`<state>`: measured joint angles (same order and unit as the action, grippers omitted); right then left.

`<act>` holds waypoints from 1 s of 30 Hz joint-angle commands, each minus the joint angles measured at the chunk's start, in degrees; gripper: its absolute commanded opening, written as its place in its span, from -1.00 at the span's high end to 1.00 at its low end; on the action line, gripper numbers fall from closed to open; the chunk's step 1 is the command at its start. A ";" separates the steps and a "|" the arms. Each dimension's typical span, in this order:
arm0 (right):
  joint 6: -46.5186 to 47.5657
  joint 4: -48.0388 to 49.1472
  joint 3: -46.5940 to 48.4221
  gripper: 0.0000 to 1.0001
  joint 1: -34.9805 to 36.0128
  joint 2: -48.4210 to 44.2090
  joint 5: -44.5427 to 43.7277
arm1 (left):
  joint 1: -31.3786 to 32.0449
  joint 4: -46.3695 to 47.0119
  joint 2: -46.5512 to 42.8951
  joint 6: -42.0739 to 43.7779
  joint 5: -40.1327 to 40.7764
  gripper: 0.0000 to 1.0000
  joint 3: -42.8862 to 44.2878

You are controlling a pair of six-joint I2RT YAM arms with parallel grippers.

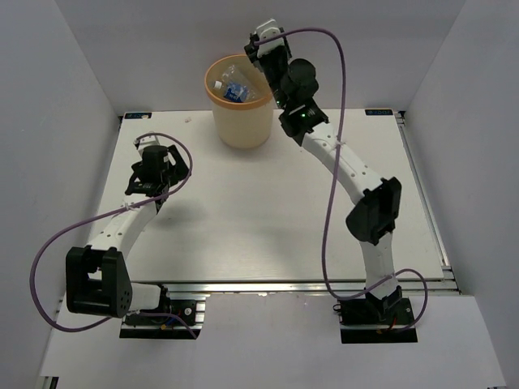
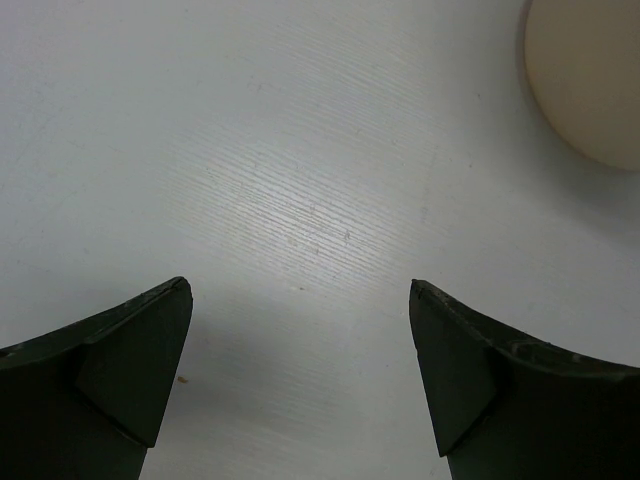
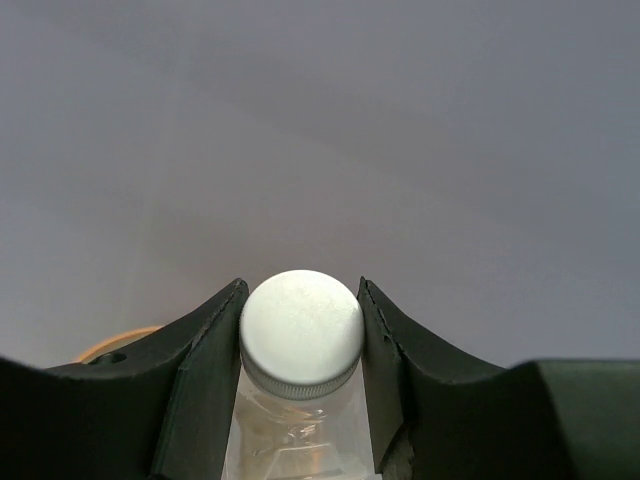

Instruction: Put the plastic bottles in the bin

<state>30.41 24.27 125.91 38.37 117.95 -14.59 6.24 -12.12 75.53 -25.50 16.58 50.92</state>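
My right gripper (image 1: 261, 50) is raised over the far right rim of the bin (image 1: 242, 126), a round tan wastebasket at the back of the table. In the right wrist view the gripper (image 3: 300, 287) is shut on a clear plastic bottle with a white cap (image 3: 300, 325), the fingers pressed on both sides of the cap and neck. Several plastic bottles (image 1: 235, 89) lie inside the bin, one with a blue label. My left gripper (image 1: 158, 166) is open and empty low over the left of the table (image 2: 300, 180); its jaws stand wide apart.
The bin's side (image 2: 590, 80) shows at the top right of the left wrist view, and its rim (image 3: 110, 346) shows at the lower left of the right wrist view. White walls close in the table on the left, back and right. Purple cables loop off both arms.
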 commanded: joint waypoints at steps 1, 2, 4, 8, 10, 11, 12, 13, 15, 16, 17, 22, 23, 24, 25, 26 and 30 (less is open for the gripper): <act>-8.24 4.98 4.87 1.00 -2.15 5.00 1.49 | -0.53 0.87 -2.14 0.45 -0.84 -0.96 -0.64; -10.35 5.60 4.79 1.00 -2.85 5.88 2.19 | -0.61 0.87 -2.14 0.53 -0.93 -0.96 -0.73; -14.66 4.74 4.26 1.00 -5.57 7.82 5.78 | -0.70 0.61 -1.88 0.54 -0.93 -0.96 -0.47; -20.47 3.15 3.04 1.00 -7.25 10.45 10.62 | -0.70 -0.19 -2.05 0.27 0.21 -0.96 -0.38; -21.88 3.76 0.23 0.70 -7.78 10.72 13.35 | -0.70 0.25 -2.22 0.36 -0.66 -0.96 -0.38; -23.02 4.03 -0.48 0.46 -7.87 10.72 14.06 | -0.70 0.17 -2.40 0.36 -0.76 -0.96 -0.38; -23.99 3.85 -0.92 -0.07 -7.87 11.16 14.15 | -0.70 0.08 -2.49 0.27 -0.85 -0.96 -0.38; -24.26 3.50 -0.93 -0.30 -7.96 11.42 15.98 | -0.70 -0.01 -2.58 0.36 -0.59 -0.96 -0.38; -24.70 3.33 -0.49 -0.67 -7.96 12.65 16.08 | -0.70 -0.10 -2.93 0.36 -0.41 -0.96 -0.47; -24.70 3.24 0.64 -0.76 -8.05 13.09 16.08 | -0.70 -0.01 -3.02 0.36 -0.41 -0.96 -0.55; -24.70 2.37 1.44 -0.79 -8.05 13.70 16.17 | -0.70 -0.01 -3.10 0.36 -0.41 -0.96 -0.55; -24.26 0.60 3.82 -0.79 -7.96 14.68 17.31 | -0.70 -0.10 -3.46 0.27 -1.11 -0.96 -0.12; -24.35 0.86 3.82 -0.79 -8.05 13.98 17.31 | -0.70 -0.10 -3.63 0.18 -1.28 -0.96 -0.11; -24.18 1.04 3.99 -0.79 -7.96 13.54 17.31 | -0.70 -0.10 -3.63 0.18 -1.37 -0.96 0.06; -24.09 1.04 4.34 -0.79 -7.96 13.19 17.14 | -0.70 -0.18 -3.72 0.18 -1.55 -0.96 0.50; -24.00 0.87 5.83 -0.79 -8.05 12.57 17.23 | -0.70 -0.19 -3.81 0.27 -1.55 -0.96 0.85; -25.40 0.25 7.69 -0.79 -8.05 8.89 20.11 | -0.70 -1.15 -4.68 0.10 0.29 -0.97 3.48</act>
<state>6.72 22.33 129.78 30.48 132.75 3.05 5.74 -12.93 74.19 -25.50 15.81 51.05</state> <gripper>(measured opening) 0.894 0.984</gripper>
